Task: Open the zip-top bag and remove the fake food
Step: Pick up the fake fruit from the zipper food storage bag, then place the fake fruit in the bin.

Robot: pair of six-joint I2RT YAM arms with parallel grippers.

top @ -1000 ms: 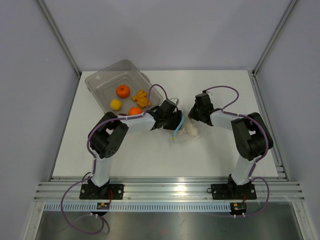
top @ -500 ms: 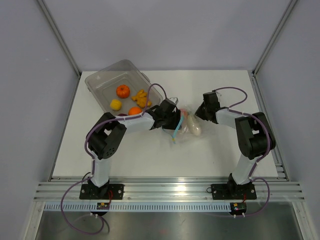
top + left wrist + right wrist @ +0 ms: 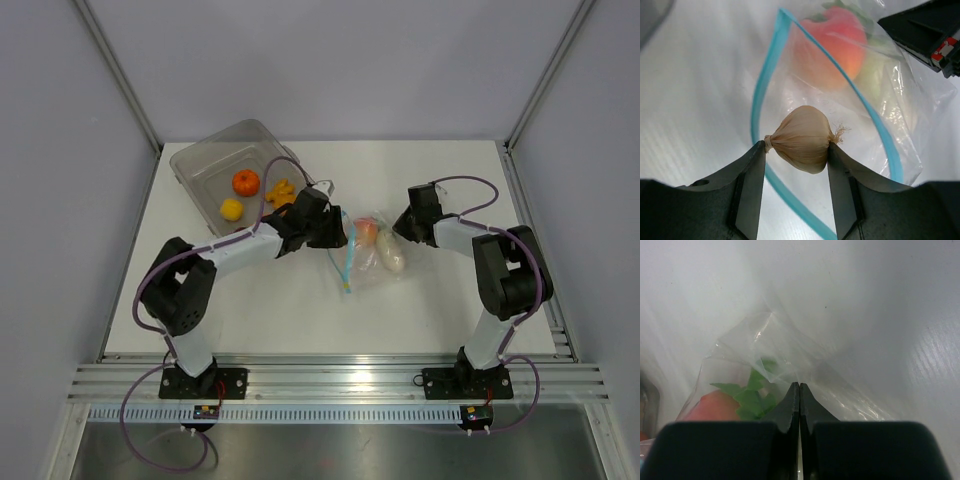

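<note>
Top external view: zip-top bag lies mid-table between the two arms.
On the white table, a clear tub at far left holds orange and yellow fake food. The right gripper pinches the bag's right edge with its jaws closed. The left gripper clamps a garlic bulb over the bag's blue mouth, and a peach sits inside.

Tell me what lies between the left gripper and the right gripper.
The top view shows the zip-top bag there, a peach and a pale piece inside it. The left gripper holds a garlic bulb; the right gripper pinches the bag.
</note>
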